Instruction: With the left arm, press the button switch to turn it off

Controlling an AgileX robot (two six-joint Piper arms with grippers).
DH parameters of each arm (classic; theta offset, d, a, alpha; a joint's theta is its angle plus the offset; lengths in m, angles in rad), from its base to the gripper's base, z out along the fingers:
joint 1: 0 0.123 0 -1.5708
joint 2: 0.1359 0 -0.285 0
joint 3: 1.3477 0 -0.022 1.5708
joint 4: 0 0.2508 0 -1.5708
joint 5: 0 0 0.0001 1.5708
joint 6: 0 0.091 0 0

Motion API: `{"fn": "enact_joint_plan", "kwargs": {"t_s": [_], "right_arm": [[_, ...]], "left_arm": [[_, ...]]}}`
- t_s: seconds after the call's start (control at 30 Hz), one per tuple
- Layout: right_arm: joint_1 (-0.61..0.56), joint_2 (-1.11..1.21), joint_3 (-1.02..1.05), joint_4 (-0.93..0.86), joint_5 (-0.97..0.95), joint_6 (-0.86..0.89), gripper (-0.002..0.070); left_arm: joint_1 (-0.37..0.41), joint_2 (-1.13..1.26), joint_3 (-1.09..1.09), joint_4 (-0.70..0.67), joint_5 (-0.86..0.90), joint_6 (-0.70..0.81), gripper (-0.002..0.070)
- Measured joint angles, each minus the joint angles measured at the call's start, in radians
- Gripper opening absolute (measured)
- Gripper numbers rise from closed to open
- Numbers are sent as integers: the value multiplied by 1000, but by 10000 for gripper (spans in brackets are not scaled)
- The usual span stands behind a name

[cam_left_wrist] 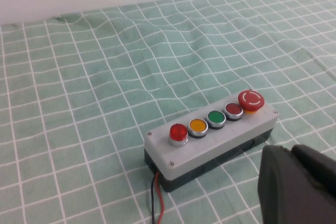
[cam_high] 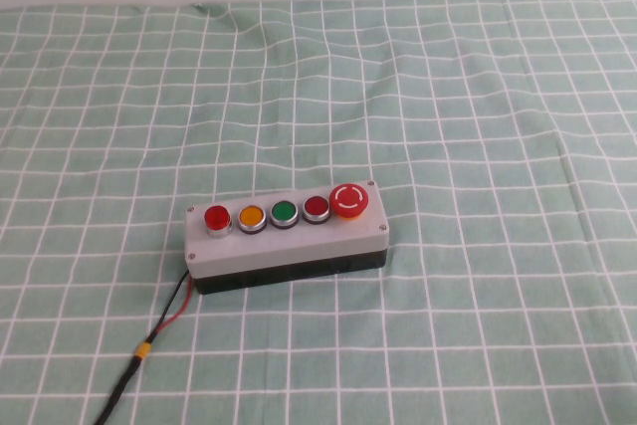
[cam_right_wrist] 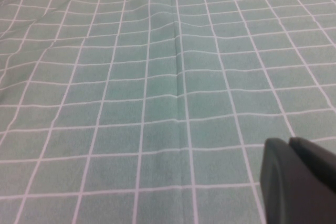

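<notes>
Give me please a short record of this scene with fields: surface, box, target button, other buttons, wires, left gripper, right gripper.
surface: green checked cloth
box: grey button box, five buttons in a row
target button: button switch, bright red, at the row's end, untouched
other buttons: orange, green, dark red, red mushroom
wires: red and black
left gripper: away from the box, nearer its mushroom end
right gripper: over bare cloth

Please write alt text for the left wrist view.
A grey button box on green checked cloth holds a bright-red button switch, yellow, green and dark-red buttons, then a red mushroom button. The black left gripper sits apart from it.
</notes>
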Motion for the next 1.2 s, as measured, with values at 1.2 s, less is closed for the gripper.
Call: {"fn": "enact_joint_plan", "kwargs": {"t_s": [1.2], "right_arm": [[0,0,0,0,0,0,-17]], "left_arm": [[28,-257,322,29,-229,0,-2]]}}
